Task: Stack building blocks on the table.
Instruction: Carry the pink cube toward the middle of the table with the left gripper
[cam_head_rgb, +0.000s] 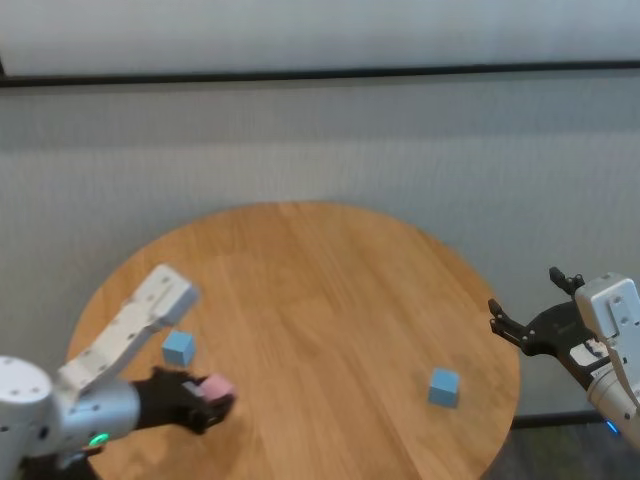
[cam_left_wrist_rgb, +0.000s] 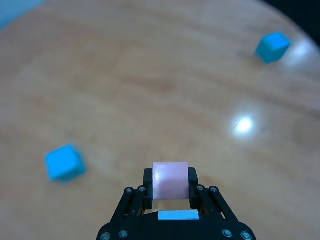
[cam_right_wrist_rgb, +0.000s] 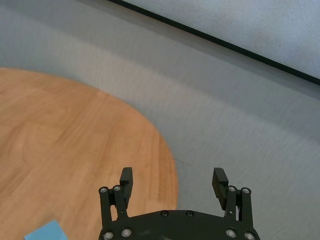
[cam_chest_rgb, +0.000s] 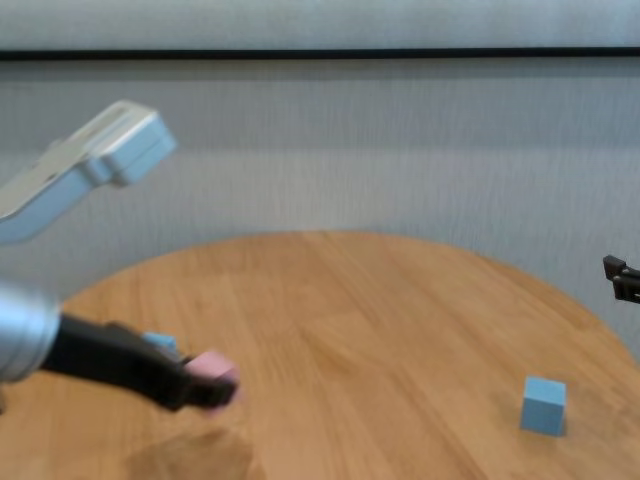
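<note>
**Left gripper clasps the pink block; right gripper waits spread beside the table**

Head view: a round wooden table (cam_head_rgb: 330, 300) fills the middle of the scene, with a grey wall behind it. At the table's near left, the left gripper (cam_head_rgb: 212, 398) is clenched on the pink block (cam_head_rgb: 217, 386). One light blue block (cam_head_rgb: 178, 347) sits on the wood just beyond that gripper. A second light blue block (cam_head_rgb: 444, 387) sits well apart, near the table's right edge. The right gripper (cam_head_rgb: 528, 308) hangs off the right rim, its black fingers spread with nothing between them.

Left wrist view: the pink block (cam_left_wrist_rgb: 170, 180) sits squarely between the two black fingers (cam_left_wrist_rgb: 148, 182), which press its opposite sides. The near blue block (cam_left_wrist_rgb: 64, 162) lies to one side on the wood, and the far blue block (cam_left_wrist_rgb: 272, 46) is small in the distance.

Right wrist view: the right gripper (cam_right_wrist_rgb: 173, 177) has its fingers parted wide over the table's rim (cam_right_wrist_rgb: 165, 145) and the grey wall. A corner of a blue block (cam_right_wrist_rgb: 47, 232) shows at the frame's lower edge.

Chest view: the left gripper (cam_chest_rgb: 205, 385) reaches in from the left, holding the pink block (cam_chest_rgb: 213, 369) close above the tabletop. A sliver of blue block (cam_chest_rgb: 160, 343) peeks behind the arm. The other blue block (cam_chest_rgb: 544, 404) rests at the right.
</note>
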